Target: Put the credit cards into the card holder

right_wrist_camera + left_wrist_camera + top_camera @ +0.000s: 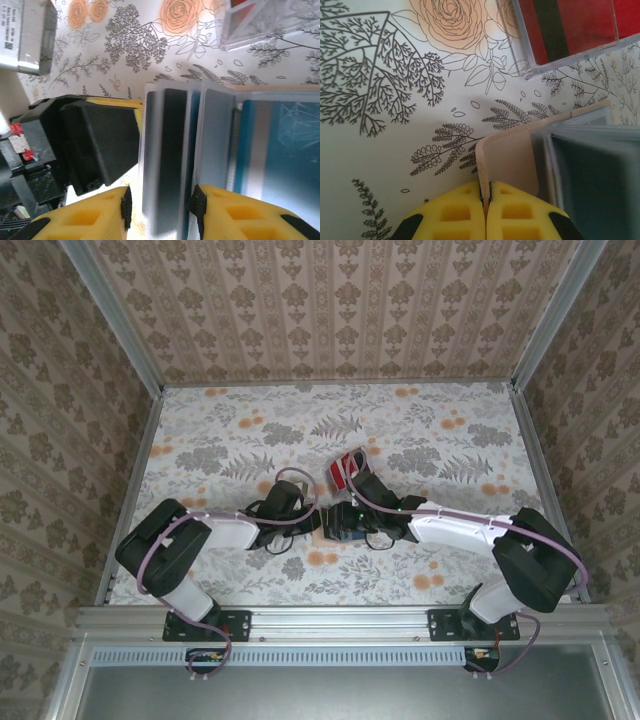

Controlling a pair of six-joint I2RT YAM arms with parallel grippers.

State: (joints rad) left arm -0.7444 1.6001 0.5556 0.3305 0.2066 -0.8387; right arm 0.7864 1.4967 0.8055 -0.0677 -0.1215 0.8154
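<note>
The card holder [512, 160] lies open on the flowered table, tan outside, bluish-grey inside [280, 145]. My left gripper [486, 192] is shut on its tan flap, at the table's middle [318, 523]. The credit cards [570, 25], red with a dark stripe, lie in a clear case just beyond the holder [347, 468]. My right gripper [161, 205] is over the holder's pockets. Between its fingers stands a thin pale leaf with a dark stripe [167, 160]; card or sleeve, I cannot tell. The leaf touches the right pad [197, 205], with a gap to the left pad.
The black body of the left gripper [90, 140] sits close beside the right one's fingers. A silver labelled block [30, 35] is at the upper left of the right wrist view. Patterned walls [330, 310] enclose the table on three sides.
</note>
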